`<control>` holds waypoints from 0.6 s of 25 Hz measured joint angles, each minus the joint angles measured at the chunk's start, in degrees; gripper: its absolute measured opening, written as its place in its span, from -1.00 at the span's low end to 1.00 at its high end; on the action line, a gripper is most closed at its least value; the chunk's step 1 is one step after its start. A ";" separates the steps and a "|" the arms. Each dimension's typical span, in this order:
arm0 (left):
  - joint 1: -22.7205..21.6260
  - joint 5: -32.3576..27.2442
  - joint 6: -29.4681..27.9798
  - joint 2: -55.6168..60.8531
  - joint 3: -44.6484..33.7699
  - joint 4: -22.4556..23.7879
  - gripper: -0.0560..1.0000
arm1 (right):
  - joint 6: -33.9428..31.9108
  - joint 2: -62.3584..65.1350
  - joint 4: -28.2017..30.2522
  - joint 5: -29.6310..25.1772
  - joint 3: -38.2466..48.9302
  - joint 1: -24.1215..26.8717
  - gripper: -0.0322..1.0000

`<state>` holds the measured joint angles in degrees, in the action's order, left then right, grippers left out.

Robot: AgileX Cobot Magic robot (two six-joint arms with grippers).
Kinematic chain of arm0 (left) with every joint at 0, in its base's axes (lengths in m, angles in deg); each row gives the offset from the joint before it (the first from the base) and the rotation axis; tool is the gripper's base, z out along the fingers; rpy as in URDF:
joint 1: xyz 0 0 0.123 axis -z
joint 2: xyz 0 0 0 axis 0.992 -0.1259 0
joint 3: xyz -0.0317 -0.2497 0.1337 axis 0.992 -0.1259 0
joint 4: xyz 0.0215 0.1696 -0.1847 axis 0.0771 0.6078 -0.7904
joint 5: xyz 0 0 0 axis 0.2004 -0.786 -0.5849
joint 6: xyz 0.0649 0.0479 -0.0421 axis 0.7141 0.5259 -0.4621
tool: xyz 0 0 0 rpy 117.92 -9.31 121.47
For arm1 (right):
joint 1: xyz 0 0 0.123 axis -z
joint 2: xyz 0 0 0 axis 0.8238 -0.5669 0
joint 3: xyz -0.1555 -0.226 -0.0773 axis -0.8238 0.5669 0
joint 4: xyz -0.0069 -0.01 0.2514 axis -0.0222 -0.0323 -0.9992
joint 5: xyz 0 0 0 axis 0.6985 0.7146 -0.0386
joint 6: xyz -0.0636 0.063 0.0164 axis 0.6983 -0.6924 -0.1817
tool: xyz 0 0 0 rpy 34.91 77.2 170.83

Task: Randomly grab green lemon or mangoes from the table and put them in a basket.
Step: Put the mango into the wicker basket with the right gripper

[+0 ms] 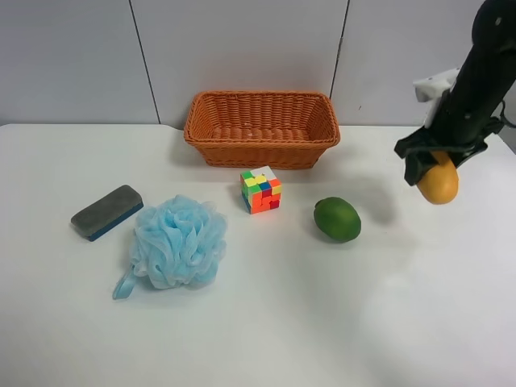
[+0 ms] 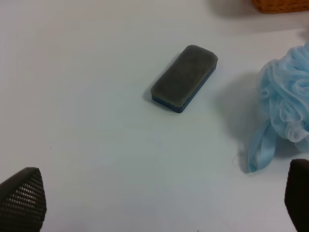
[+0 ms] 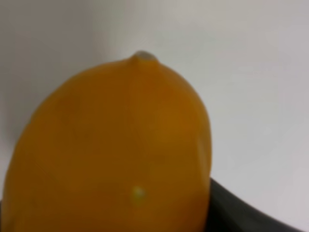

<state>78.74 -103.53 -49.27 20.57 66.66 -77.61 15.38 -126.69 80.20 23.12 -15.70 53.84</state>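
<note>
The yellow-orange mango (image 1: 439,181) hangs in the right gripper (image 1: 436,167) at the exterior high view's right, lifted above the white table (image 1: 266,322). It fills the right wrist view (image 3: 111,150). The green lemon (image 1: 337,218) lies on the table, left of the held mango. The orange wicker basket (image 1: 261,127) stands at the back centre, with nothing showing inside. The left gripper (image 2: 159,200) is open and empty over bare table; its fingertips (image 2: 21,198) show at the picture's corners. Its arm is out of the exterior high view.
A colourful puzzle cube (image 1: 260,189) sits just in front of the basket. A light-blue bath pouf (image 1: 178,242) and a grey-and-blue eraser (image 1: 106,211) lie at the left; both also show in the left wrist view, the pouf (image 2: 285,116) and the eraser (image 2: 185,77).
</note>
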 joint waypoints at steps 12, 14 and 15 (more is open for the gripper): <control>0.00 0.00 0.00 0.00 0.00 0.00 0.99 | -1.86 3.85 -0.64 -7.67 -22.34 -9.26 0.26; 0.00 0.00 0.00 0.00 0.00 0.00 0.99 | -2.16 3.51 -0.65 -6.36 -24.76 -11.43 0.26; 0.00 0.00 0.00 0.00 0.00 0.00 0.99 | -2.23 2.90 -0.77 -5.94 -26.13 -12.19 0.26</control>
<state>78.74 -103.53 -49.27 20.57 66.66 -77.61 13.15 -123.79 79.43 17.19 -41.83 41.65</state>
